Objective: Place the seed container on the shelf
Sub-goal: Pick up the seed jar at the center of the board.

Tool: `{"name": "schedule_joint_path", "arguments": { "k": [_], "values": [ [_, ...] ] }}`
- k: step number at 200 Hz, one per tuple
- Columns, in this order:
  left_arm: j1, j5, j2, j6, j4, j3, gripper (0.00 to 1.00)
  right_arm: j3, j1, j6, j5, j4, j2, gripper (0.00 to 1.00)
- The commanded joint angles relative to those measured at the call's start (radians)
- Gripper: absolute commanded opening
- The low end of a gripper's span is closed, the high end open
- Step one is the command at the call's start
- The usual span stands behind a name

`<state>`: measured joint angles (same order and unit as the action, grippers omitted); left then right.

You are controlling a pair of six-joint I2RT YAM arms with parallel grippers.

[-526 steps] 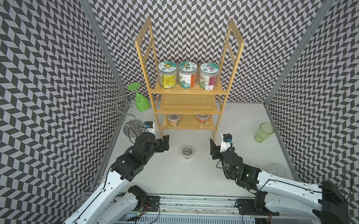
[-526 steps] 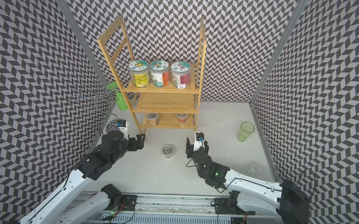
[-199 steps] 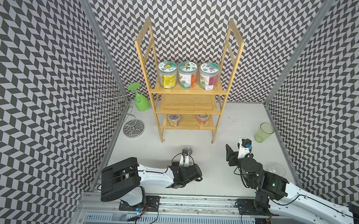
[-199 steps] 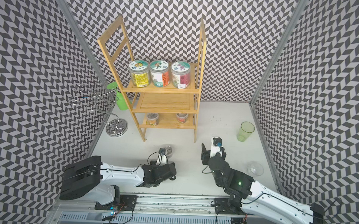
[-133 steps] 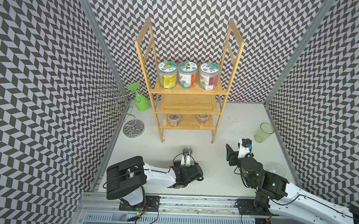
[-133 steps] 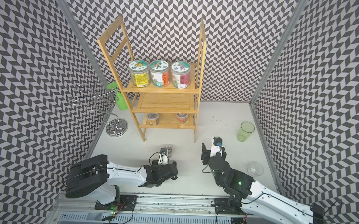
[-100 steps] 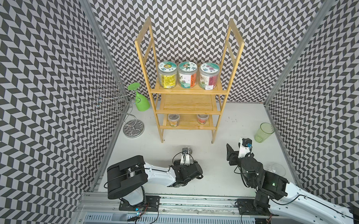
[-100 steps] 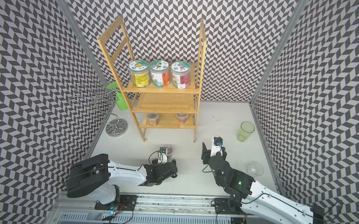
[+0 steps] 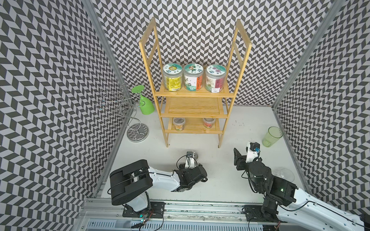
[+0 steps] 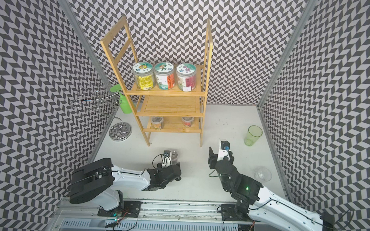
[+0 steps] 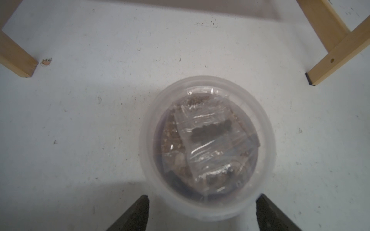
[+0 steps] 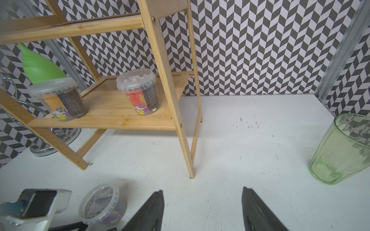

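White tabletop (image 11: 80, 120): seed container (image 11: 207, 148) of bagged seeds just ahead of open jaws of left gripper (image 11: 203, 198); right gripper (image 12: 202, 192) apart.

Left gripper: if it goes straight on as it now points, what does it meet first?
The seed container: in the left wrist view it sits directly ahead of the left gripper, its near edge about level with the fingertips; contact is unclear.
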<state>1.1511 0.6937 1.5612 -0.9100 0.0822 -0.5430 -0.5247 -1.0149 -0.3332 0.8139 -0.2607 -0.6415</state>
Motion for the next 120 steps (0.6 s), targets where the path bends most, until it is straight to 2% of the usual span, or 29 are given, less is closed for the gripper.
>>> {"name": "schedule_joint_path", "arguments": {
  "k": [1,32,80,120],
  "values": [
    [-0.006,-0.013,-0.032,0.030,0.031,0.016,0.91,0.015,0.008,-0.005,0.000,0.026,0.022,0.65],
    [-0.006,-0.020,-0.070,0.061,0.047,0.046,0.99,0.027,0.007,-0.028,0.004,0.013,0.047,0.65],
    [-0.006,-0.033,-0.119,0.117,0.080,0.101,0.99,0.042,0.009,-0.056,0.000,-0.005,0.103,0.65],
    [-0.008,-0.044,-0.065,0.167,0.118,0.082,0.97,0.052,0.009,-0.080,0.004,-0.018,0.152,0.66]
  ]
}}
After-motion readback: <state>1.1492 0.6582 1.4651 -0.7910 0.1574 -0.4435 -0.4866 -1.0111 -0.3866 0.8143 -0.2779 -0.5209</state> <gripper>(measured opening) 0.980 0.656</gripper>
